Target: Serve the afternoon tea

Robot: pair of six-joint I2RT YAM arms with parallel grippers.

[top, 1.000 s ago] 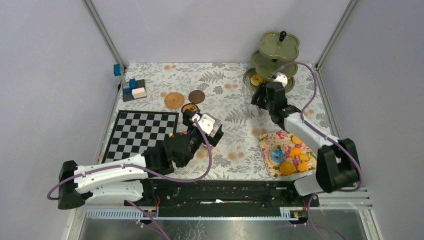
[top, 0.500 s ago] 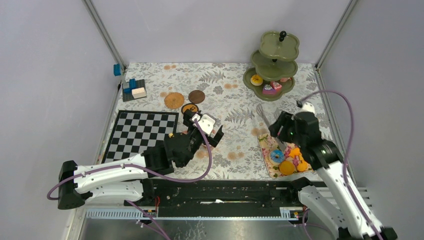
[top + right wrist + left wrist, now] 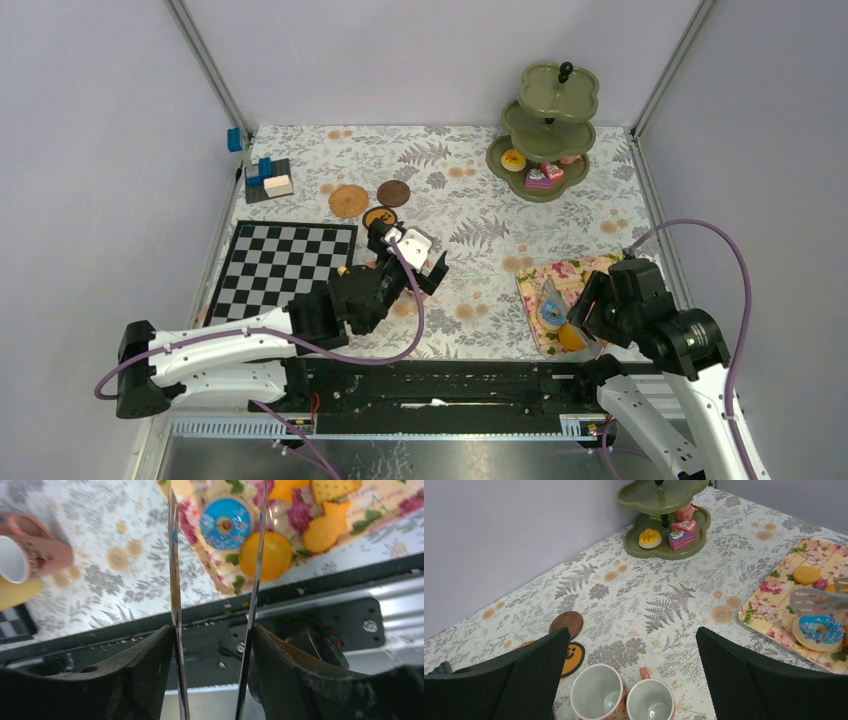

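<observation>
1. Currently in hand, by my reading: stocking the stand with sweets, at the stage of picking one up; nothing is lifted yet.
2. Olive-green three-tier stand (image 3: 548,120): far right of the tabletop (image 3: 460,190), well apart from both arms. Its bottom tier carries a yellow cake (image 3: 650,538) and a pink cake slice (image 3: 681,538).
3. Right hand (image 3: 212,630): clamped on metal tongs (image 3: 172,555). The blades stand apart with nothing between them, and the tips are poised over the floral tray (image 3: 560,272).
4. Floral tray, near right edge, contents:
   - blue donut (image 3: 225,524)
   - orange ball (image 3: 265,555), just beside the donut
   - fish-shaped cookie (image 3: 325,530)
   - round cookie (image 3: 806,575)
5. Left hand (image 3: 634,635): fingers spread wide, holding nothing, hovering above a pair of pinkish mugs (image 3: 599,692). The mugs are upright, empty and side by side.
6. Brown coaster (image 3: 566,624) and smiley coaster (image 3: 574,657): just beyond the mugs, both bare.
7. Next move, as a judgement:
   - The tongs should come down astride the blue donut, the piece nearest their tips.
   - They should close gently on its rim.
   - They should lift it clear of the tray's edge before carrying it to a tier.
   - A squeeze that is off-centre could let the donut slip or nudge the orange ball.
</observation>
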